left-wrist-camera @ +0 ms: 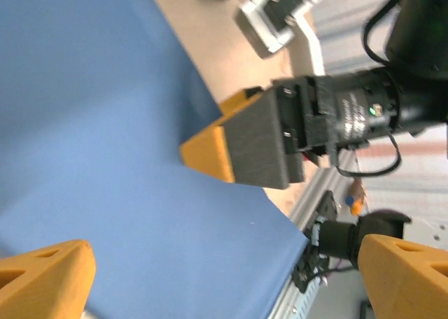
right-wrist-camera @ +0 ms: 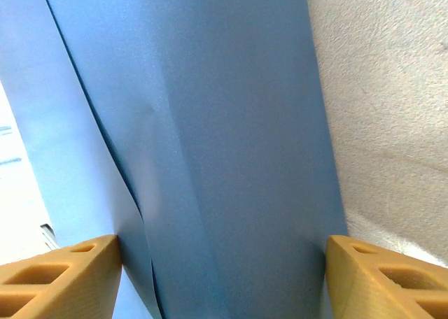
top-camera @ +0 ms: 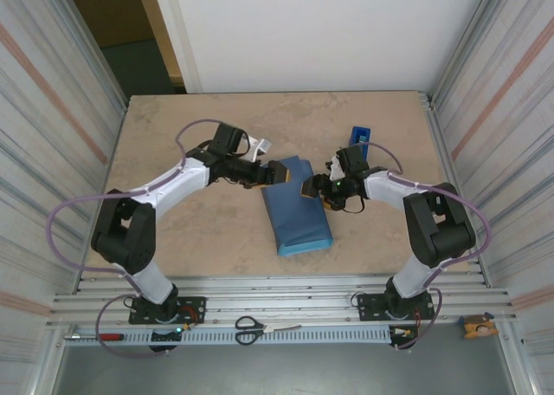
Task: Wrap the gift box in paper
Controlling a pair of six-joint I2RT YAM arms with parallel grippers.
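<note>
The paper (top-camera: 299, 217) lies folded into a long slate-blue bundle at the table's middle; the gift box is hidden. My right gripper (top-camera: 310, 190) is at the bundle's far right edge. In the right wrist view its fingers (right-wrist-camera: 63, 277) straddle the paper (right-wrist-camera: 231, 123), one touching each side, with a lighter flap at the left. My left gripper (top-camera: 275, 173) hovers over the bundle's far left corner. Seen from the left wrist, the left gripper (left-wrist-camera: 224, 263) stands wide open above the paper (left-wrist-camera: 105, 123), and the right gripper's orange finger (left-wrist-camera: 210, 154) rests on the sheet.
A blue tape dispenser (top-camera: 358, 136) stands just behind the right gripper. Scissors (top-camera: 255, 328) lie on the metal rail at the near edge. Corrugated walls close in both sides of the beige table (top-camera: 190, 230).
</note>
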